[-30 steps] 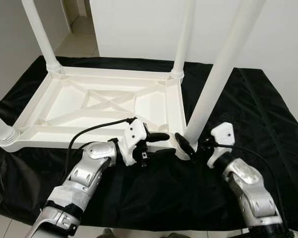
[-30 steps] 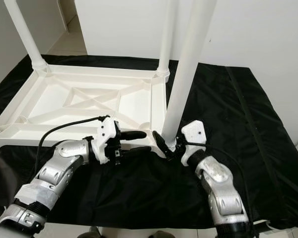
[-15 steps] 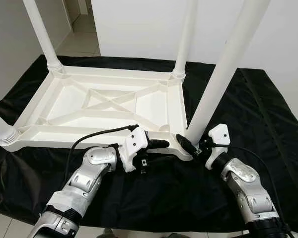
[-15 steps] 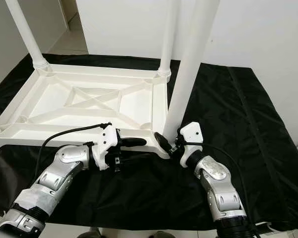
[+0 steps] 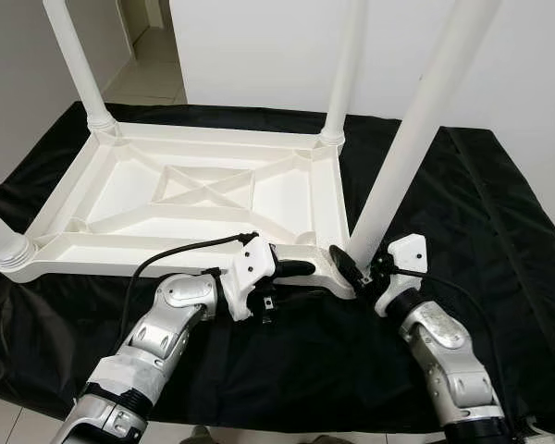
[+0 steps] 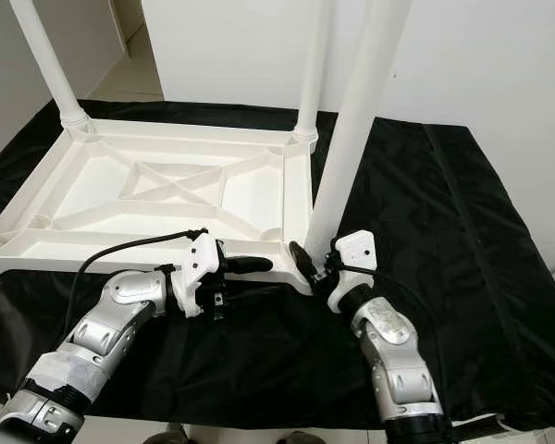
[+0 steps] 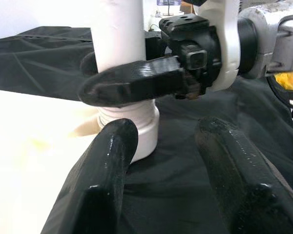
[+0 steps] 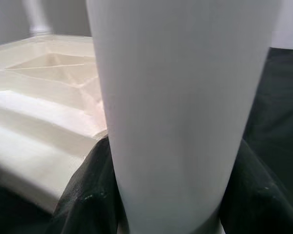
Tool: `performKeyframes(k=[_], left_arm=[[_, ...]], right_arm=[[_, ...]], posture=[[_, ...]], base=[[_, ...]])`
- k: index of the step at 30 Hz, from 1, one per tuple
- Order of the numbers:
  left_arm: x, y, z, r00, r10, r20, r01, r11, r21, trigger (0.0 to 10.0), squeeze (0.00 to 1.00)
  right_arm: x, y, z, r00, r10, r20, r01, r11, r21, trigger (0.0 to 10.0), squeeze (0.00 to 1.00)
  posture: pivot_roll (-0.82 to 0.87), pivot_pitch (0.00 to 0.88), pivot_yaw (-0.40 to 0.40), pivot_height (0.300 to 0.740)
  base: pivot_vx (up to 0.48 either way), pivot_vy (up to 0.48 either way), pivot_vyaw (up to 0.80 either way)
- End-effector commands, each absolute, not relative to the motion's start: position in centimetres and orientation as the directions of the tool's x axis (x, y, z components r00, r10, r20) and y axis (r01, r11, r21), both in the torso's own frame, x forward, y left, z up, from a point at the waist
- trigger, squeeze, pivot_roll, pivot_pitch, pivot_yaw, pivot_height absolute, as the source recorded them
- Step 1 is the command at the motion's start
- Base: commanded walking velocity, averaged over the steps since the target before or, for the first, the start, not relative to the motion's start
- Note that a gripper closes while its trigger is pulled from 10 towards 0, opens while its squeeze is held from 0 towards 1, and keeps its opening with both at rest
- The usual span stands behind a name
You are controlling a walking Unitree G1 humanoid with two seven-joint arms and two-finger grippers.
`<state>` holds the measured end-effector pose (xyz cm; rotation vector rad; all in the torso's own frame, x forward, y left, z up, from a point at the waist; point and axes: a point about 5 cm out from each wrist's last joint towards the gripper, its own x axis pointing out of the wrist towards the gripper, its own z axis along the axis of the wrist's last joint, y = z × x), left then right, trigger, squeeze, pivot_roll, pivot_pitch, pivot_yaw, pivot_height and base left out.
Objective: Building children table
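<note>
Right gripper [image 5: 350, 270] stays clamped around the base of the near white plastic table leg [image 5: 409, 139], its arm drawn in closer than a second ago. Left gripper [image 5: 291, 277] hangs released beside the rim of the upturned white plastic tabletop [image 5: 203, 190], which lies on the black cloth [image 5: 481, 203].

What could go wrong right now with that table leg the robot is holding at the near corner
The leg stands straight like the far leg; if it is not seated in the tabletop, it may tip when released. The right gripper clamps it low near the socket, so leverage is poor. The left gripper is open at the frame's edge, so the top might slide on the black cloth.
</note>
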<state>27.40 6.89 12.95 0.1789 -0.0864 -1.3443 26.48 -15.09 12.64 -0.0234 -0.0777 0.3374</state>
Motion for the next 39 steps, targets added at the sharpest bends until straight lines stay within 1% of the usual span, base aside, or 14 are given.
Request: performKeyframes(k=[1, 4, 10, 14, 17, 21, 23, 24, 26, 27, 32, 35, 38, 39], left_arm=[[27.3, 7.2, 12.5, 0.234, -0.971, -0.051, 0.96, 0.222, 0.168, 10.0, 0.0], [27.2, 7.2, 12.5, 0.233, -0.971, -0.05, 0.961, 0.222, 0.168, 10.0, 0.0], [27.3, 7.2, 12.5, 0.25, -0.967, -0.049, 0.956, 0.239, 0.171, 10.0, 0.0], [27.4, 7.2, 12.5, 0.252, -0.967, -0.048, 0.955, 0.24, 0.172, 10.0, 0.0], [27.8, 6.8, 12.7, 0.333, -0.943, -0.016, 0.925, 0.323, 0.201, 10.0, 0.0], [28.2, 6.9, 13.2, 0.374, -0.927, 0.005, 0.908, 0.367, 0.202, 10.0, 0.0], [28.3, 6.9, 13.4, 0.381, -0.925, 0.009, 0.906, 0.375, 0.197, 10.0, 0.0], [28.3, 6.9, 13.4, 0.384, -0.923, 0.011, 0.905, 0.379, 0.194, 10.0, 0.0], [28.4, 7.0, 13.5, 0.386, -0.922, 0.016, 0.905, 0.382, 0.189, 10.0, 0.0], [28.4, 7.0, 13.5, 0.387, -0.922, 0.02, 0.904, 0.384, 0.186, 10.0, 0.0], [28.9, 6.7, 13.8, 0.401, -0.916, 0.022, 0.902, 0.399, 0.166, 10.0, 0.0], [28.9, 6.5, 13.7, 0.402, -0.915, 0.025, 0.903, 0.401, 0.153, 10.0, 0.0], [28.7, 6.4, 13.5, 0.382, -0.924, 0.008, 0.915, 0.38, 0.136, 10.0, 0.0], [28.6, 6.4, 13.4, 0.371, -0.929, 0.001, 0.922, 0.368, 0.123, 10.0, 0.0]], right_arm=[[26.5, -15.6, 13.0, 0.963, 0.25, 0.1, -0.249, 0.968, -0.024, 10.0, 0.0], [26.4, -15.4, 13.0, 0.973, 0.205, 0.105, -0.204, 0.979, -0.015, 10.0, 0.0], [26.0, -13.8, 13.7, 0.988, -0.01, 0.157, -0.004, 0.996, 0.086, 10.0, 0.0], [26.0, -13.6, 14.0, 0.984, -0.027, 0.174, 0.012, 0.996, 0.085, 10.0, 0.0], [25.9, -12.3, 14.2, 0.975, -0.127, 0.181, 0.109, 0.988, 0.107, 10.0, 0.0], [26.0, -11.1, 14.1, 0.982, -0.094, 0.165, 0.073, 0.989, 0.126, 10.0, 0.0], [26.0, -10.9, 14.1, 0.983, -0.084, 0.162, 0.064, 0.99, 0.124, 10.0, 0.0], [25.9, -10.8, 14.1, 0.984, -0.081, 0.161, 0.061, 0.991, 0.123, 10.0, 0.29], [25.9, -10.9, 14.1, 0.984, -0.084, 0.16, 0.064, 0.99, 0.122, 10.0, 0.29], [25.9, -10.9, 14.1, 0.983, -0.092, 0.158, 0.073, 0.99, 0.122, 10.0, 1.0], [25.8, -11.1, 14.2, 0.983, -0.069, 0.171, 0.05, 0.992, 0.112, 10.0, 1.0], [25.6, -11.2, 14.5, 0.98, -0.019, 0.196, -0.003, 0.993, 0.114, 10.0, 1.0], [25.2, -11.6, 14.5, 0.977, 0.039, 0.211, -0.059, 0.994, 0.089, 10.0, 1.0], [25.1, -12.3, 14.3, 0.978, 0.048, 0.202, -0.065, 0.995, 0.077, 10.0, 1.0]], posture=[[-0.03, 0.02, -0.006, 0.74], [-0.03, 0.019, -0.005, 0.74], [-0.04, 0.026, -0.008, 0.74], [-0.04, 0.028, -0.008, 0.74], [-0.04, 0.026, -0.011, 0.74], [-0.04, 0.02, -0.008, 0.74], [-0.04, 0.019, -0.007, 0.74], [-0.04, 0.019, -0.007, 0.74], [-0.04, 0.017, -0.005, 0.74], [-0.04, 0.017, -0.005, 0.74], [-0.04, 0.008, -0.002, 0.74], [-0.04, 0.005, -0.002, 0.74], [-0.04, 0.0, -0.002, 0.74], [-0.04, 0.0, -0.003, 0.74]], base=[[0.0, 0.0, 0.0], [0.0, 0.0, 0.0], [0.0, 0.0, 0.0], [0.0, 0.0, 0.0], [0.0, 0.0, 0.0], [0.0, 0.0, 0.0], [0.0, 0.0, 0.0], [0.0, 0.0, 0.0], [0.0, 0.0, 0.0], [0.0, 0.0, 0.0], [0.0, 0.0, 0.0], [0.0, 0.0, 0.0], [0.0, 0.0, 0.0], [0.0, 0.0, 0.0]])
